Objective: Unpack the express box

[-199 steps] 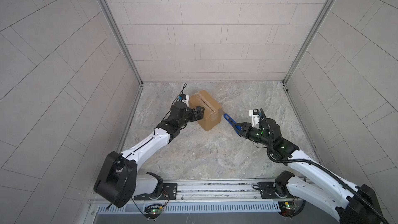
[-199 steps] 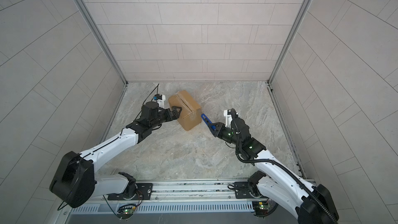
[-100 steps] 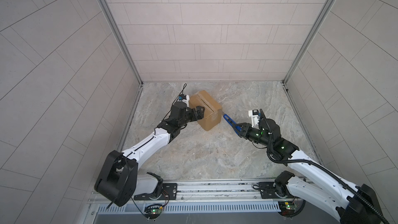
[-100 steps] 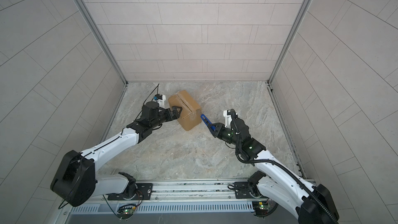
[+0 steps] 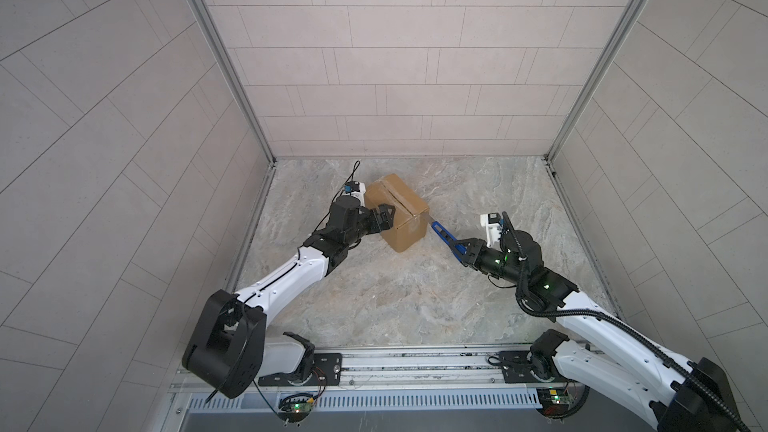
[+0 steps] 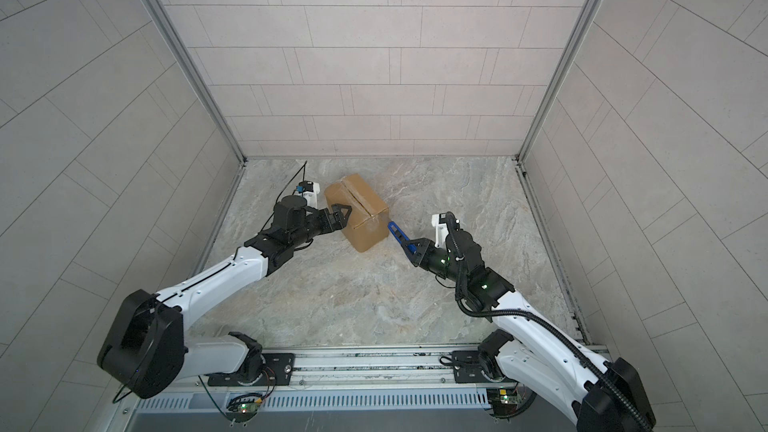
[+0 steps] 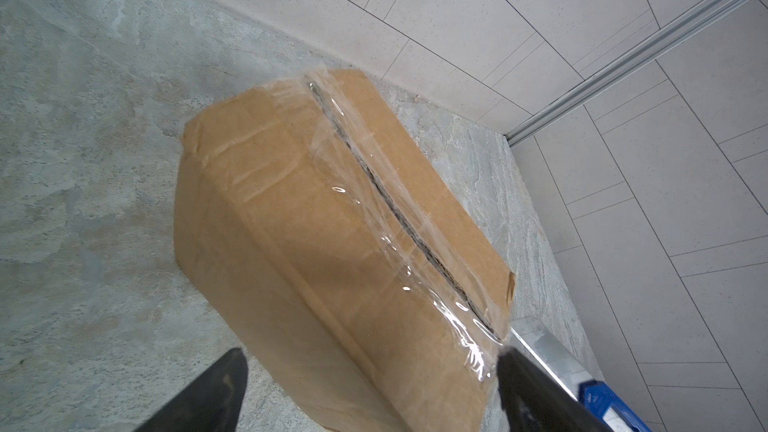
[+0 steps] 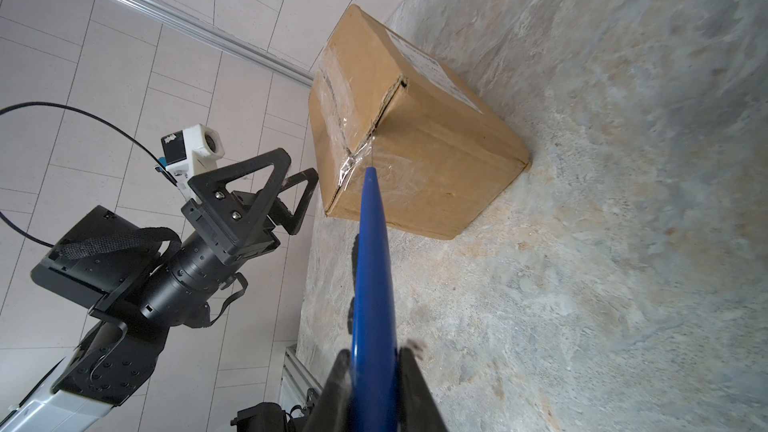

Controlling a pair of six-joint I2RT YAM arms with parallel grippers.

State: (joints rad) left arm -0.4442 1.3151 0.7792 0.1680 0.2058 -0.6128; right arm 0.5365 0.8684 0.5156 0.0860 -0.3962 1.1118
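The express box [image 5: 399,209] [image 6: 361,218], a brown carton with clear tape over its slit top seam [image 7: 399,209], sits on the floor towards the back left. A white label [image 8: 432,64] shows on one side. My left gripper [image 5: 384,218] [image 7: 372,353] is open wide and straddles the box's near end. One finger [image 7: 528,388] touches the taped corner; the other finger [image 7: 224,388] stands off the side. My right gripper [image 5: 467,249] [image 8: 376,353] is shut on a blue utility knife [image 8: 372,263] [image 6: 399,234]. The knife's tip rests at the taped edge of the box's end face.
Tiled walls enclose the marble floor [image 5: 415,297] on three sides, and the left wall is close behind my left arm. A metal rail [image 5: 415,363] with both arm bases runs along the front edge.
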